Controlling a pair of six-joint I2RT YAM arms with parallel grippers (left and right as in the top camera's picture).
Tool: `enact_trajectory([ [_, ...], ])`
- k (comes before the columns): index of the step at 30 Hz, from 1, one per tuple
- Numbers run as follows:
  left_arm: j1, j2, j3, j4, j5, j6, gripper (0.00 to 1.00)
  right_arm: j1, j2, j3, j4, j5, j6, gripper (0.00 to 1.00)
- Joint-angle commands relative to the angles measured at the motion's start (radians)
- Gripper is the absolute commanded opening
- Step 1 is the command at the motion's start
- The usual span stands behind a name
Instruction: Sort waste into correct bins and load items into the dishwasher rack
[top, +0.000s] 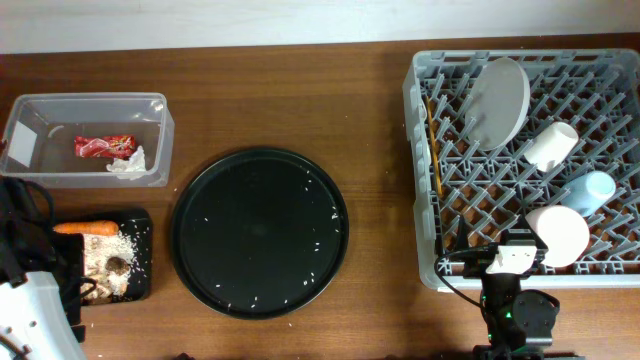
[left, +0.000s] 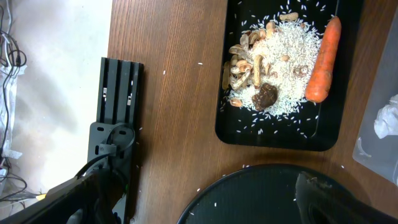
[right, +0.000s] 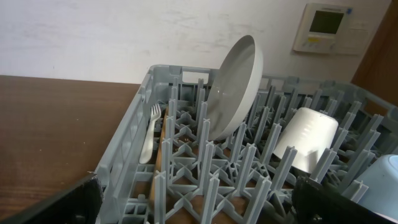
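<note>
We are holding the left gripper (left: 211, 199) and right gripper (right: 199, 205) open, empty. Wrapper (top: 103, 146) and tissue (top: 127, 163) are lying in the tub (top: 88, 97), rice (left: 283, 56) and carrot (left: 323, 59) in the tray (left: 273, 134), plate (top: 498, 102) and bowl (top: 560, 235) in the rack (top: 424, 200). With the right gripper hovering beside the bowl, we are risking knocking it.

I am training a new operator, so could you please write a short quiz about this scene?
1. True or false: the carrot lies beside the rice in the small tray.
2. Which stands on edge in the rack? A plate, B carrot, C rice.
3. Fill in: the wrapper lies in the clear ____.
Key: 1 true; 2 A; 3 tub.
</note>
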Motion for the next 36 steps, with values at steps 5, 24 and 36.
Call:
enact_trajectory([
  [5,0.002,-0.007,0.002,-0.002,-0.004,-0.009,0.99,-0.009,-0.009,-0.008,-0.003,0.012,-0.007,0.99],
  [24,-0.366,-0.456,-0.567,0.682,0.1,0.01,0.99,-0.009,-0.009,-0.008,-0.003,0.012,-0.006,0.99],
  [36,-0.496,-0.942,-1.445,1.876,0.154,0.692,0.99,-0.009,-0.009,-0.008,-0.003,0.012,-0.007,0.99],
])
